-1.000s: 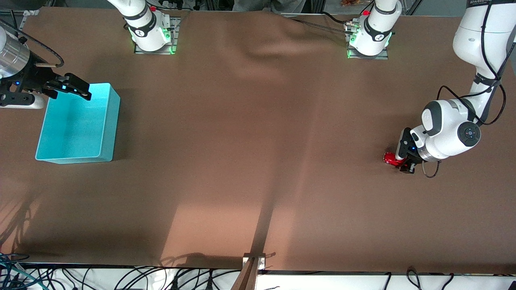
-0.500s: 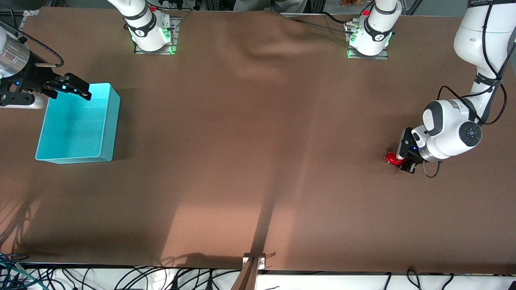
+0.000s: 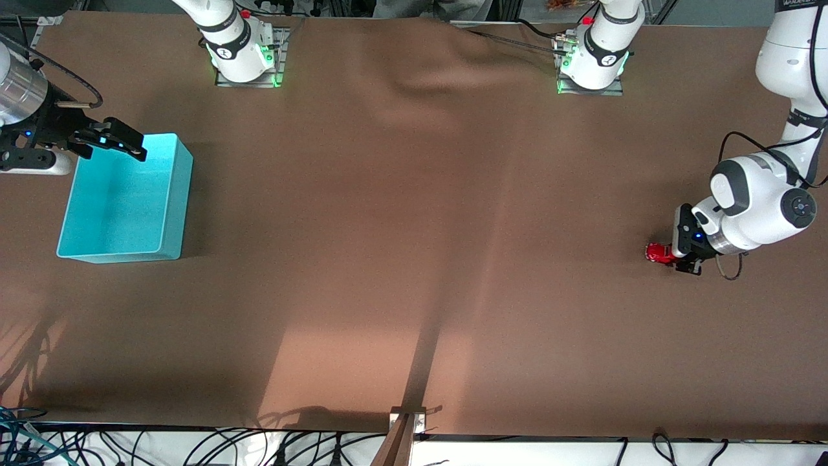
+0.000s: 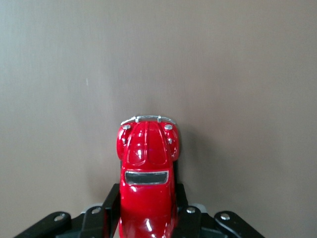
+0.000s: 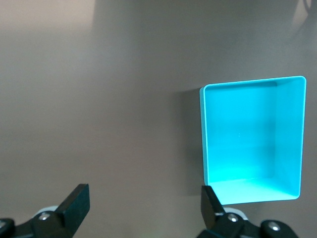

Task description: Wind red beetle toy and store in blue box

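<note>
The red beetle toy (image 3: 658,252) is down at the brown cloth near the left arm's end of the table. My left gripper (image 3: 676,256) is shut on it. In the left wrist view the toy (image 4: 147,163) sticks out from between the black fingers (image 4: 110,208), and my left gripper (image 4: 147,215) grips its sides. The blue box (image 3: 123,200) stands empty at the right arm's end of the table. My right gripper (image 3: 118,142) is open and empty over the box's rim that lies farther from the front camera. The right wrist view shows the box (image 5: 252,139) and my right gripper (image 5: 143,203).
A brown cloth (image 3: 414,226) covers the table, with a raised fold (image 3: 446,65) between the arm bases. A clamp post (image 3: 406,427) stands at the table edge nearest the front camera, with cables (image 3: 194,446) along that edge.
My left gripper has drawn the red beetle toy along the cloth toward the left arm's end of the table. The right arm has not moved.
</note>
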`<act>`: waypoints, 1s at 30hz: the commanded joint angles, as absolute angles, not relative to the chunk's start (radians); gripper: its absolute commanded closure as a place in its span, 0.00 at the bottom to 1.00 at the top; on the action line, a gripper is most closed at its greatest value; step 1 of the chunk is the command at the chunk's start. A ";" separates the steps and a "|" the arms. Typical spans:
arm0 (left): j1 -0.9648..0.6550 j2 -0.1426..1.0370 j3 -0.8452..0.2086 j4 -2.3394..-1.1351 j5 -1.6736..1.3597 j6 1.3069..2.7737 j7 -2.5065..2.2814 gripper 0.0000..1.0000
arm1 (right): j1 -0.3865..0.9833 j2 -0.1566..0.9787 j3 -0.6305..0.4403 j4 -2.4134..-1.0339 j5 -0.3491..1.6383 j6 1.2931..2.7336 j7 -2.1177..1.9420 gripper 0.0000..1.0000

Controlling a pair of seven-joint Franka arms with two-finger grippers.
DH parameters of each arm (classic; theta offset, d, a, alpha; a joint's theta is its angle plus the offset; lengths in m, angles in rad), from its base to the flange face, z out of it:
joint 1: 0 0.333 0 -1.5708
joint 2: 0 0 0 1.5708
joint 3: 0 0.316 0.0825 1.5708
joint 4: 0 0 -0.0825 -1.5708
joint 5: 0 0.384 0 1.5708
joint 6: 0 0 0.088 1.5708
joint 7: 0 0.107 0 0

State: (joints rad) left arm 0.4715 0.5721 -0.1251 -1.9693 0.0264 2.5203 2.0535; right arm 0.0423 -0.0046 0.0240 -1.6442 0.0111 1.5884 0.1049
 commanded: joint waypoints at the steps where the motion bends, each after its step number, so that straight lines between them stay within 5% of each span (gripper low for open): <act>1: 0.522 0.658 -0.123 -1.925 0.032 2.523 2.079 1.00 | 0.041 0.003 0.026 -1.618 0.018 1.569 0.098 0.00; 30: 0.561 0.687 -0.110 -1.870 0.031 2.522 2.094 1.00 | 0.041 0.005 0.026 -1.618 0.018 1.571 0.098 0.00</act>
State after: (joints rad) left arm 0.5447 0.6118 -0.1225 -1.9026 0.0265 2.5129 2.0586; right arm 0.0423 -0.0046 0.0241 -1.6442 0.0111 1.5884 0.1049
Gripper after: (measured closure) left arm 0.537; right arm 0.000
